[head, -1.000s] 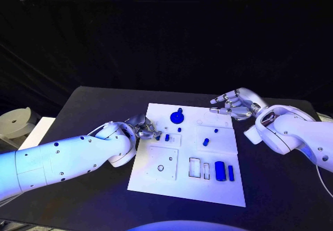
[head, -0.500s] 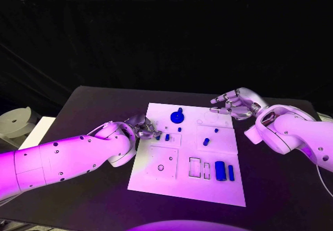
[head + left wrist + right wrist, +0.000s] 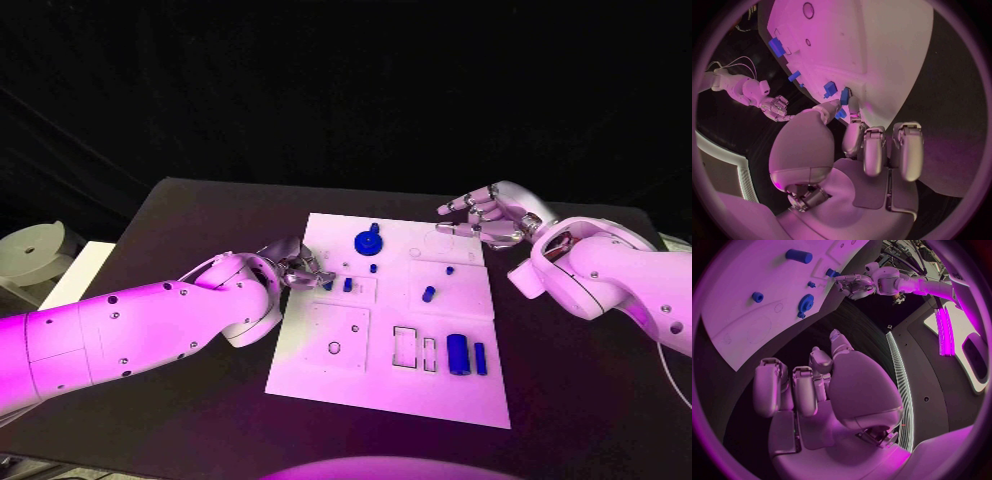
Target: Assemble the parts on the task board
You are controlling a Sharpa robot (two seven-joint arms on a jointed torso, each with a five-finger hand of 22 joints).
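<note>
2 silver robot hands, left robot hand [image 3: 296, 266] apparently pinching small blue part [image 3: 330, 284], flat white task board [image 3: 355, 385]

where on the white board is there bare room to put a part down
The near end of the board, below the two blue bars and slots, is bare. Crowded spots: the far left by the gear, where the left hand works.

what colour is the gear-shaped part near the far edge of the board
Blue. The gear-shaped part shows best in the right wrist view, on the white task board.

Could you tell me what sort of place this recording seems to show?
Probably a robotics lab or demo stand: a black table against a dark backdrop, a white task board with small blue parts, and coloured light over everything.
</note>
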